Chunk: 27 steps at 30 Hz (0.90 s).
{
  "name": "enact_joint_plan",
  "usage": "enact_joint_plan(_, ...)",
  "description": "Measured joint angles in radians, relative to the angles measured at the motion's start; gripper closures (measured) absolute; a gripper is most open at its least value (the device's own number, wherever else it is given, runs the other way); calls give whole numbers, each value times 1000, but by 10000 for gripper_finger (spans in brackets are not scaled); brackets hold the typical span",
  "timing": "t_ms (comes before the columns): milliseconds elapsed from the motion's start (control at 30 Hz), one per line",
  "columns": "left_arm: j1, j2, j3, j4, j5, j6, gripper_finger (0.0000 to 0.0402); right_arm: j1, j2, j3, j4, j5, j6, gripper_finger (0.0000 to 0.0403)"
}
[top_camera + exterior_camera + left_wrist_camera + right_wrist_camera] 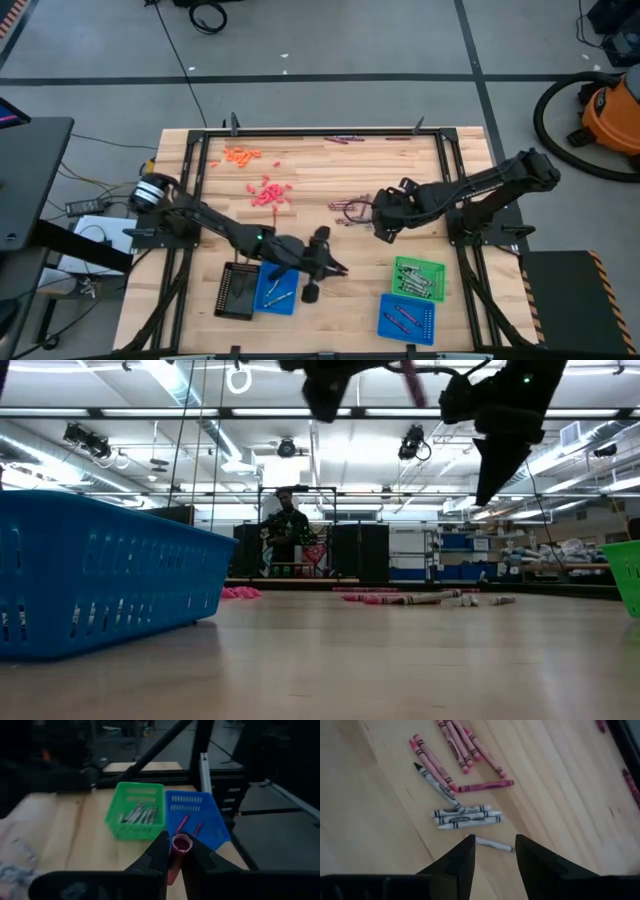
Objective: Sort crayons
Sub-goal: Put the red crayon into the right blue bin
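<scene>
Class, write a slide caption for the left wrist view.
Left gripper shut on a red-pink crayon, facing green and blue plastic trays.

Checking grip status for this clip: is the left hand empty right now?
No. In the left wrist view, the left hand is shut on a red-pink crayon, pinched between its two dark fingers.

Both arms are dark, near-black, built of chunky jointed links. The left arm (225, 232) has a white-and-silver cylinder at its base, by the table (330, 170) edge, and a small green light on a link midway along. The right arm (480, 190) is all black, with a rounded elbow. Each gripper has two flat, black, wedge-shaped fingers (455, 865) with straight inner edges
</scene>
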Motion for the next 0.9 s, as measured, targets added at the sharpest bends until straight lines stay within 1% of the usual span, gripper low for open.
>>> enact_joint_plan(167, -13, 108, 116, 14, 15, 46, 367, 28, 0, 0, -29, 12, 37, 255)
enact_joint_plan(300, -13, 207, 194, 76, 76, 53, 367, 35, 0, 0, -45, 12, 38, 255)
enact_joint_plan(433, -12, 298, 284, 99, 105, 74, 367, 34, 0, 0, -37, 15, 38, 255)
enact_joint_plan(667, -12, 444, 448, 107, 153, 156, 367, 34, 0, 0, -31, 35, 63, 255)
enact_joint_plan(900, -12, 593, 601, 118, 196, 174, 363, 34, 0, 0, 21, 35, 62, 255)
